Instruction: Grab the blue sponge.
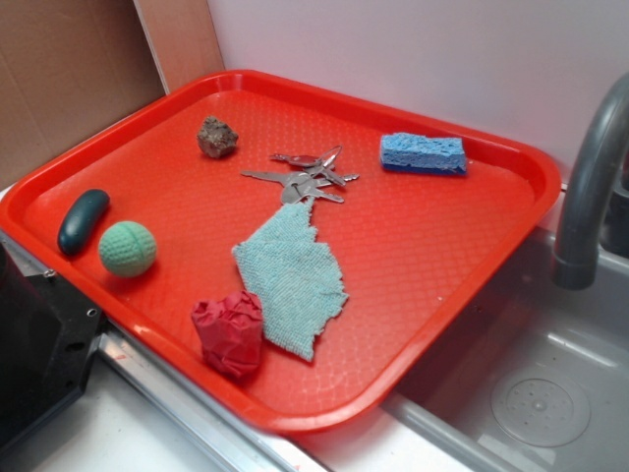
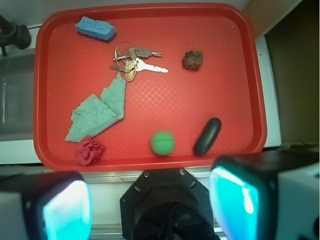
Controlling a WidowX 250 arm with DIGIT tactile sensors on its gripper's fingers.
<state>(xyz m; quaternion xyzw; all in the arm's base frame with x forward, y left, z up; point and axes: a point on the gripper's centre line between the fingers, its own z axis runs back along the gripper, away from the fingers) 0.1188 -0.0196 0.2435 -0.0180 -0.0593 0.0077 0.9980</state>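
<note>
The blue sponge lies flat near the far right corner of the red tray; in the wrist view the blue sponge sits at the top left of the tray. My gripper hangs high above the robot base, outside the tray's near edge, far from the sponge. Its two pads stand wide apart with nothing between them. The exterior view does not show the gripper.
On the tray lie a bunch of keys, a pale teal knitted cloth, a crumpled red cloth, a green knitted ball, a dark oval object and a brown rock. A grey faucet and sink stand at right.
</note>
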